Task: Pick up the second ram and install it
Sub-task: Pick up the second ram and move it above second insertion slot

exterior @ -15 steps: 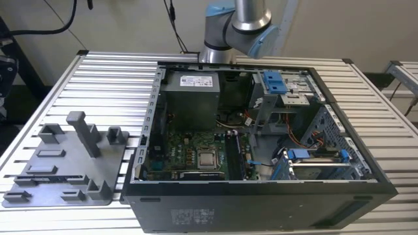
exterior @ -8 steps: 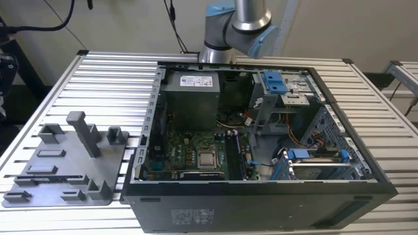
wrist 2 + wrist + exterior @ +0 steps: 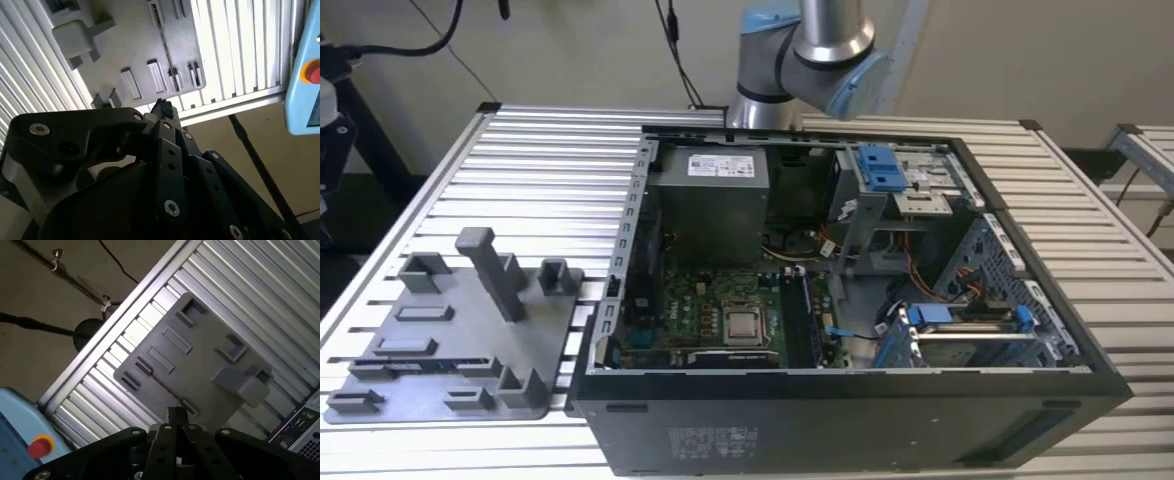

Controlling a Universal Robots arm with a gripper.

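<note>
Second ram [image 3: 420, 365] sits in the tray [image 3: 467, 330] as a thin dark strip along the tray's near edge in the exterior view. In both wrist views the ram [image 3: 162, 384] [image 3: 164, 47] is a narrow dark line crossing the tray's flat face between low slots. It is probably standing on edge, though that is hard to make out. Nothing touches it.

The gripper [image 3: 176, 414] [image 3: 161, 106] hangs well apart from the tray and is turned toward it. Its fingers are pressed together and hold nothing.

The tray is grey with upright posts [image 3: 491, 270] and rests on a slatted metal table [image 3: 520, 150]. Just off the table edge nearest the tray is a pale blue box with a red button [image 3: 40, 446].

On the exterior view's right, just beside the tray, an open computer case [image 3: 854, 420] lies on its side. Inside it, close to the tray, is a green board [image 3: 694, 300] with a silver square chip [image 3: 744, 325]. Farther back is a grey power supply [image 3: 707, 200].

Beyond the case, far from the tray, the arm [image 3: 807, 50] rises at the table's back edge.
</note>
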